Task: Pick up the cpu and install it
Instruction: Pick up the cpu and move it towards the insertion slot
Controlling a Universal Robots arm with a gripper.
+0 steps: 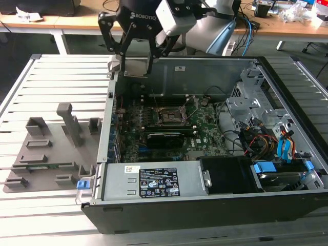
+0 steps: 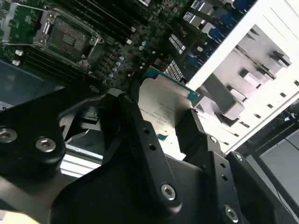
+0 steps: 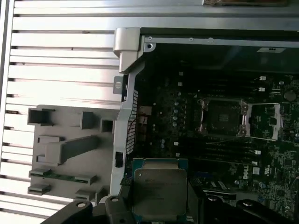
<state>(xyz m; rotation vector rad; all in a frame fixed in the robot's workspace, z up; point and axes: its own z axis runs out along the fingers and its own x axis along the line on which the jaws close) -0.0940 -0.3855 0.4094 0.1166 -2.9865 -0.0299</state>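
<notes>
The gripper [image 1: 136, 62] sits near the top of the exterior view, a bit left of centre, hanging over the upper left corner of the open computer case [image 1: 215, 212]. It's closed partway onto the cpu [image 1: 136, 68]. The fingers [image 2: 140, 135] pinch it by opposite edges (the silver top faces the camera in both wrist views). The cpu is up in the air, well apart from the socket [image 1: 171, 117], which is lower down, around mid-frame on the board. The grey fixture tray [image 1: 51, 148] lies at the frame's left.
</notes>
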